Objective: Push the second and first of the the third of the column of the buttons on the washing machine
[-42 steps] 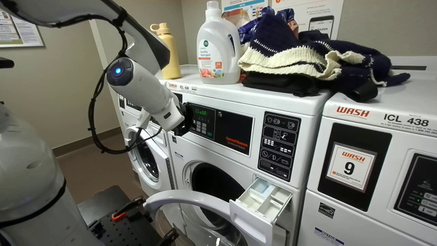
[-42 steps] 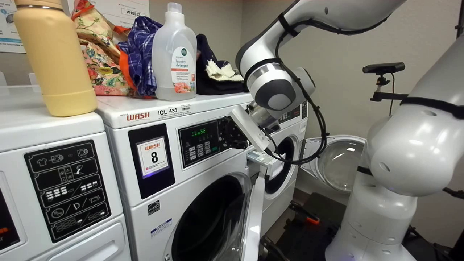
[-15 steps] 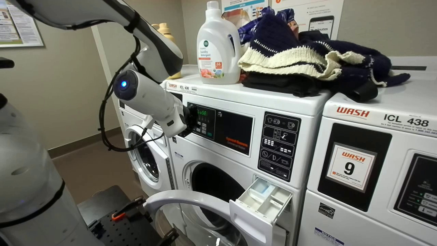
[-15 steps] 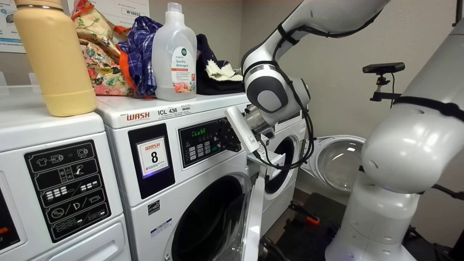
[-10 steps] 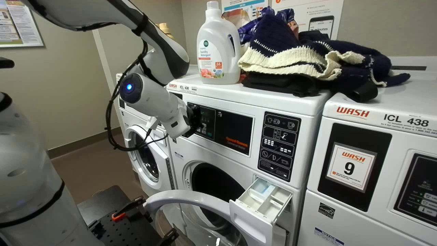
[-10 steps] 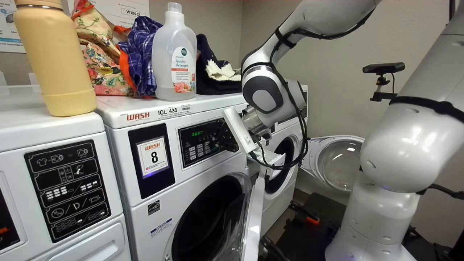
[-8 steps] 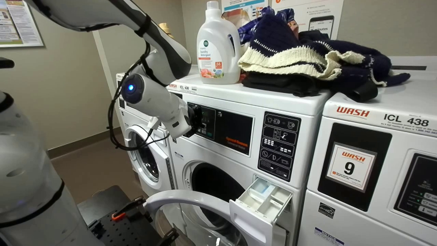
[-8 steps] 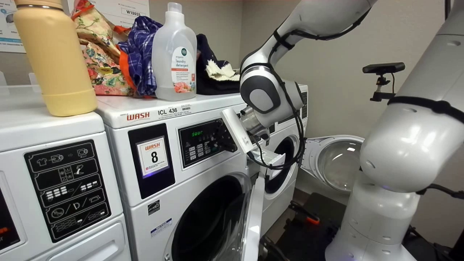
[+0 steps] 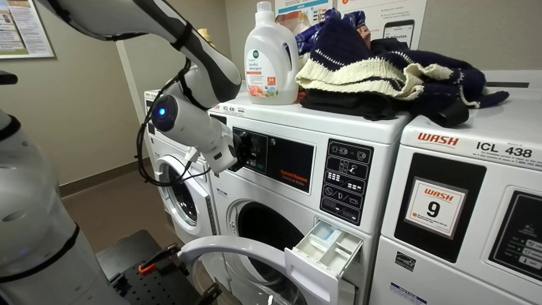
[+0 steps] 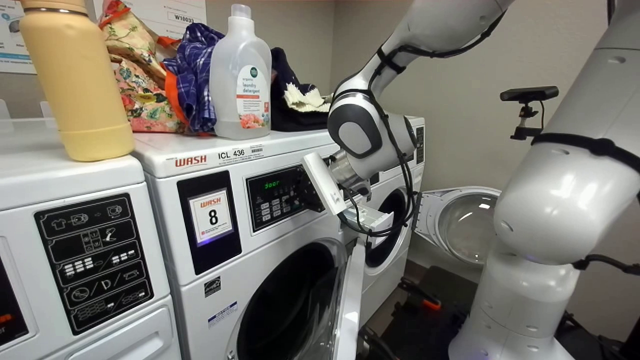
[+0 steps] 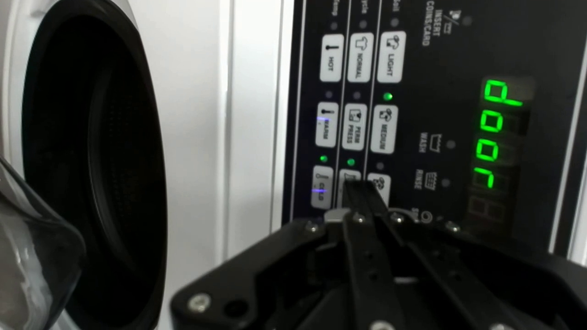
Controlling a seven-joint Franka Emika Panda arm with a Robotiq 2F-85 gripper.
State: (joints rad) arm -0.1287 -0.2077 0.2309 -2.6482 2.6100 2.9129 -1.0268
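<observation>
The robot's gripper (image 11: 364, 185), its two slim black fingers (image 11: 357, 197) pressed together, is trained on a dark control strip (image 11: 426, 82), the tips overlapping part of the lowest row in a cluster of buttons (image 11: 353, 127) as the wrist view shows them; whether they make contact cannot be told. The pale rectangles stand in three columns: HOT, WARM and COLD; NORMAL, PERM PRESS and one partly hidden by the fingers; LIGHT, MEDIUM and another partly covered. Green lights (image 11: 388, 96) glow between some of them, and the display (image 11: 491, 121) spells "door." The strip is set in a white washing machine (image 9: 292, 203) labeled ICL 436, its round glass door (image 9: 237, 243) swung out and its detergent drawer (image 9: 313, 275) pulled forward, compartments exposed. A white robot arm (image 9: 190, 123) reaches in front of the machine in both exterior views. On top of the machine, a laundry detergent bottle (image 9: 271, 63) stands upright beside dark knitwear (image 9: 360, 76) trimmed in cream; in an exterior view, blue checked cloth (image 10: 195, 75) sits just beside the bottle, next to floral fabric (image 10: 150, 95). A yellow bottle (image 10: 80, 85) stands on the neighboring washer (image 10: 22, 187). On the opposite side, another washer (image 9: 449, 279), marked ICL 438, bears a white sticker (image 9: 436, 207) reading WASH 9.
</observation>
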